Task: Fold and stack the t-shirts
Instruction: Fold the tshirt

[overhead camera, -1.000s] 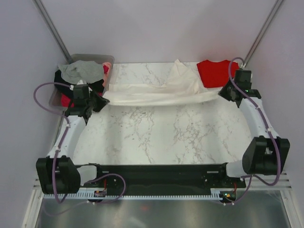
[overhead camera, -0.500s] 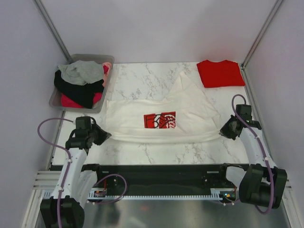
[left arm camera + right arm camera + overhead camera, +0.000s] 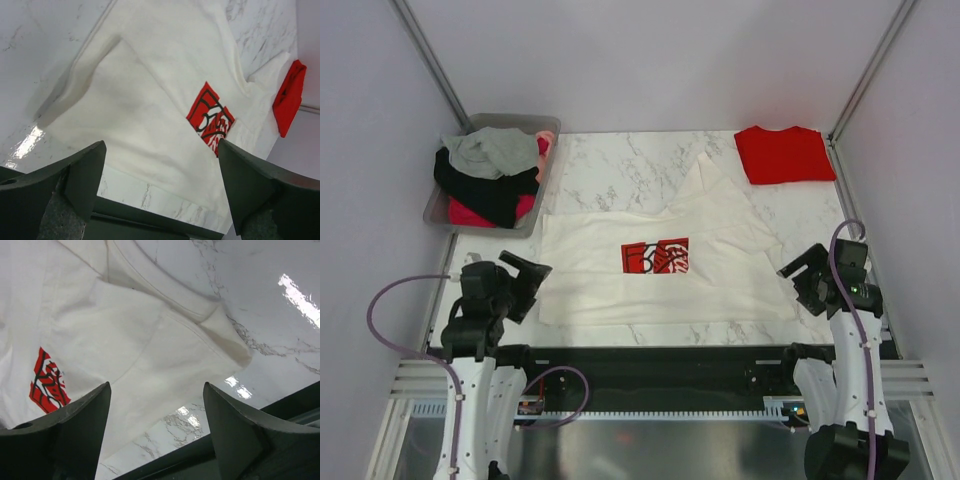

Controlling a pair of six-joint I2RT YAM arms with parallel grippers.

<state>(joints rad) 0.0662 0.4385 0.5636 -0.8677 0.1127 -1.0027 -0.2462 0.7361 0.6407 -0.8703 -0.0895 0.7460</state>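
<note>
A cream-white t-shirt (image 3: pixel 660 270) with a red chest print (image 3: pixel 656 254) lies spread on the marble table, print up, one part peaked toward the back. A folded red t-shirt (image 3: pixel 784 154) rests at the back right corner. My left gripper (image 3: pixel 528 282) hovers open at the shirt's near left edge, holding nothing. My right gripper (image 3: pixel 798 272) hovers open at the shirt's near right corner, also holding nothing. In the left wrist view the white t-shirt (image 3: pixel 150 100) and the red t-shirt (image 3: pixel 289 97) show past the gripper (image 3: pixel 161 192). The right wrist view shows the white t-shirt (image 3: pixel 130 340) below the gripper (image 3: pixel 157 427).
A grey bin (image 3: pixel 544 128) at the back left holds a heap of grey, black and pink clothes (image 3: pixel 490 175). The black base rail (image 3: pixel 660 365) runs along the table's near edge. Bare marble (image 3: pixel 620 165) shows behind the shirt.
Both grippers pulled the white shirt from the back of the table toward the near edge, spreading it print up, then opened and let go, drawing back slightly.
</note>
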